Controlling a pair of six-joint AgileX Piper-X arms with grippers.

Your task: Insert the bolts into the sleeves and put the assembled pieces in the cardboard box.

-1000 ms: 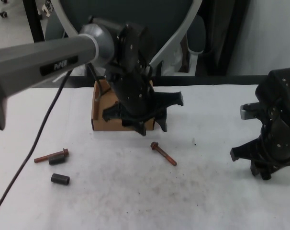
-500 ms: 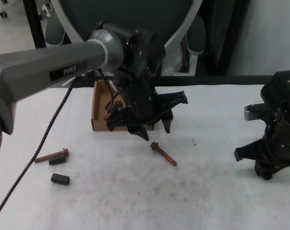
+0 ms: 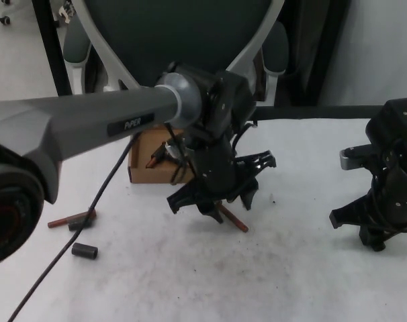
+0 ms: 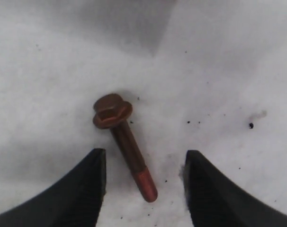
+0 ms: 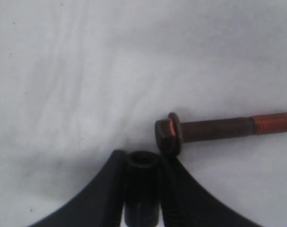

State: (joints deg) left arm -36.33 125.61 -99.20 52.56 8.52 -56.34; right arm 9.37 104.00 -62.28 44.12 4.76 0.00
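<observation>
Left pincer wide astride half-hidden bolt

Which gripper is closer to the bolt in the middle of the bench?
Left. The left gripper hangs over the bolt, open fingers straddling it; the right gripper is far aside.

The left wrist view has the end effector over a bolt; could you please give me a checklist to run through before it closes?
1. Left end effector open: ok.
2. Bolt shank between its fingers: ok.
3. Bolt lying free on the bench, nothing on it: ok.
4. Right end effector shut on the sleeve: ok.
5. Sleeve bore clear: cannot tell.
6. Cardboard box upright on the bench: ok.
</observation>
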